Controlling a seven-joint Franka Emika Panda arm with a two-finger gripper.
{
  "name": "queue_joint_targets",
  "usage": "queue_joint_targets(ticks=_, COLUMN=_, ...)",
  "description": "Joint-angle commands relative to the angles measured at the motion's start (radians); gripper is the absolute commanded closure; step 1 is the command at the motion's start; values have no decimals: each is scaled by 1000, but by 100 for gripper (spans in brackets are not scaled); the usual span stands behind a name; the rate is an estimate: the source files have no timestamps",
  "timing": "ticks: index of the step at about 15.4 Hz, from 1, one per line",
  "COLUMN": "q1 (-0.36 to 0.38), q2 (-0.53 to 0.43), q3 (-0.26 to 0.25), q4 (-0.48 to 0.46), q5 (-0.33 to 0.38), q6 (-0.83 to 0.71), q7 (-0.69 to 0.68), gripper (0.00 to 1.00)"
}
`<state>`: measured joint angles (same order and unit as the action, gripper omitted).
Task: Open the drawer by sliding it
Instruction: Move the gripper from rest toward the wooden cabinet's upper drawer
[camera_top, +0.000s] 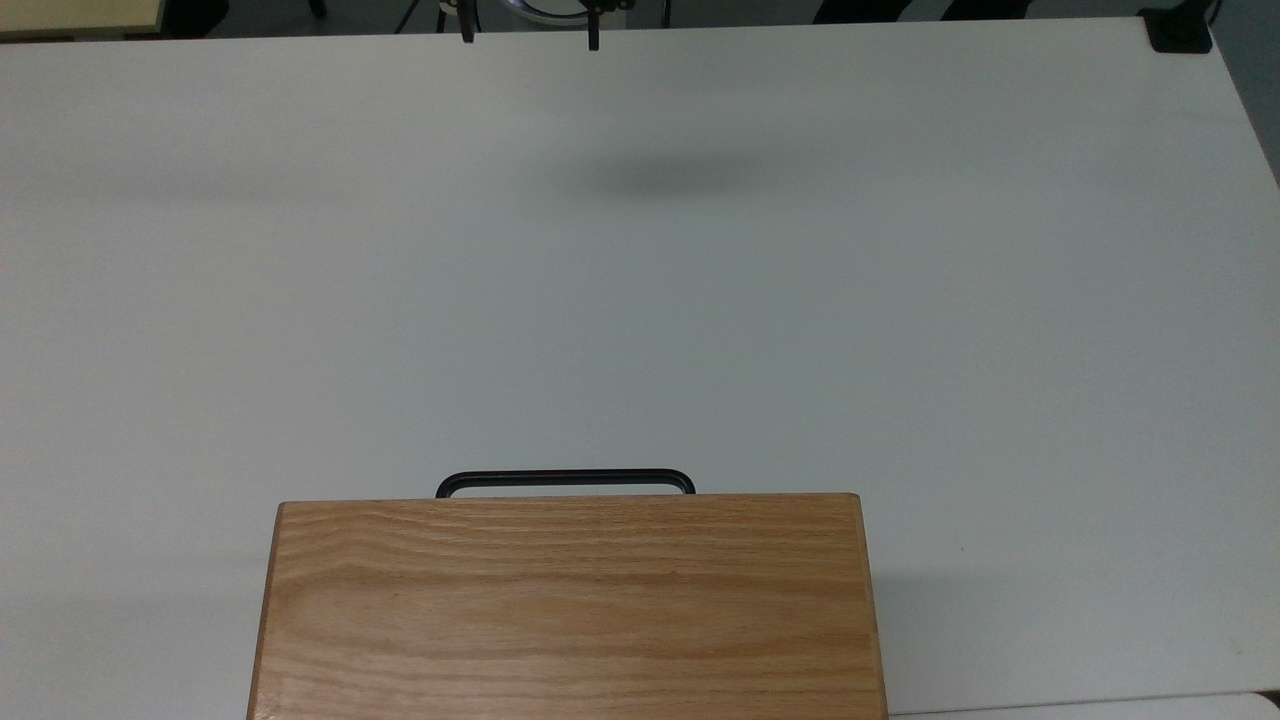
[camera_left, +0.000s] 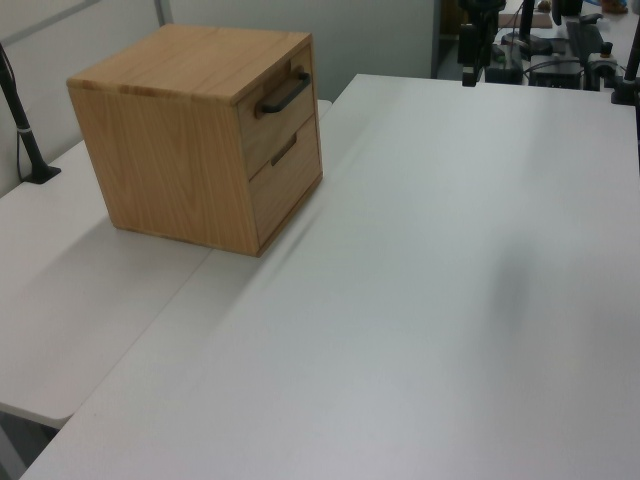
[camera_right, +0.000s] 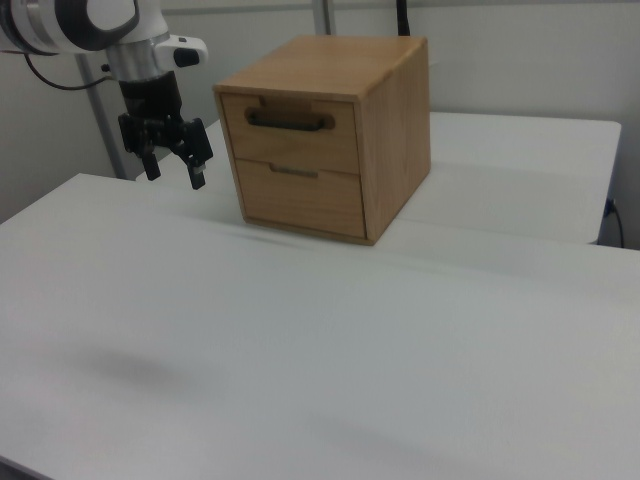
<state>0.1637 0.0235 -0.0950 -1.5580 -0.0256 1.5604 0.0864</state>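
The drawer (camera_right: 290, 137) is the upper of two in an oak cabinet (camera_right: 395, 130) and sits flush and closed. Its thin black bar handle (camera_right: 290, 122) runs across the front. From above, the handle (camera_top: 565, 481) juts past the cabinet top (camera_top: 565, 610). In the left view the drawer (camera_left: 282, 122) faces right, with its handle (camera_left: 285, 93) near the top edge. My gripper (camera_right: 174, 170) hangs open in the air to the right view's left of the cabinet, apart from it, holding nothing. In the top view the gripper (camera_top: 530, 38) shows as two dark fingertips at the table's far edge.
The cabinet stands on a white table (camera_top: 640, 300) with wide bare surface in front of it. A lower drawer (camera_right: 300, 197) sits under the upper one. A black clamp (camera_top: 1180, 30) is at the top view's far right corner. A black pole (camera_left: 25, 130) stands at the left view's left.
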Motion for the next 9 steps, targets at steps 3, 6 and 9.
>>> queue_joint_targets(ticks=3, q1=22, q2=-4, q3=-11, q4=-13, q5=-5, q6=-26, q7=10, gripper=0)
queue_joint_targets(ticks=6, q1=20, q2=-4, q3=-11, q4=-13, q5=-8, q6=-29, q7=9, gripper=0)
queue_joint_targets(ticks=9, q1=20, q2=-1, q3=-12, q4=-7, q5=-8, q6=-52, q7=7, gripper=0)
